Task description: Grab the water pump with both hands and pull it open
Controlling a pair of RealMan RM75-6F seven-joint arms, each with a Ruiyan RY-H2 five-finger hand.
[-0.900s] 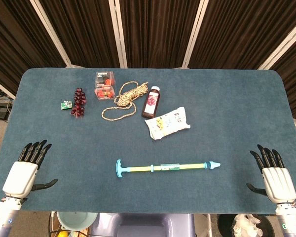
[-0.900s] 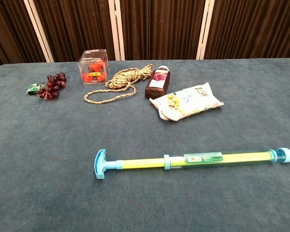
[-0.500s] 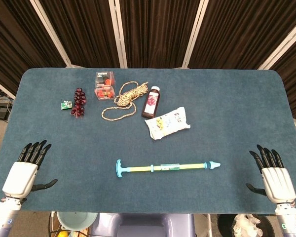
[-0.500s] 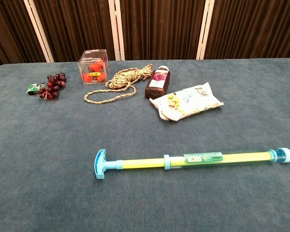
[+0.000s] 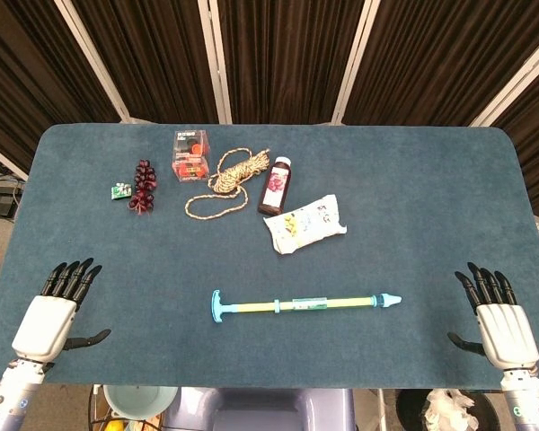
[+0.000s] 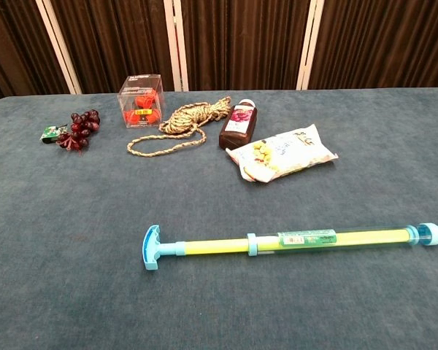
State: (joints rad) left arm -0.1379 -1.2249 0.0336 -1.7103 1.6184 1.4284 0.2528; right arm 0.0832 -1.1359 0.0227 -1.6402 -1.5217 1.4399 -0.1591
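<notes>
The water pump (image 5: pixel 301 304) (image 6: pixel 285 240) lies flat across the near middle of the blue table, a long yellow-green tube with a light blue T-handle (image 5: pixel 216 306) at its left end and a blue nozzle (image 5: pixel 391 299) at its right end. My left hand (image 5: pixel 49 316) hovers at the near left corner, fingers spread, holding nothing, far from the handle. My right hand (image 5: pixel 496 321) hovers at the near right corner, fingers spread and empty, well right of the nozzle. Neither hand shows in the chest view.
Toward the back left lie a bunch of dark grapes (image 5: pixel 144 186), a clear box with red contents (image 5: pixel 189 155), a coiled rope (image 5: pixel 229 178), a dark bottle (image 5: pixel 276 187) and a snack bag (image 5: pixel 305 223). The table's near edge (image 5: pixel 269 386) runs well below the pump.
My left hand has shifted slightly right and toward the near edge. The right hand and the pump have stayed put.
</notes>
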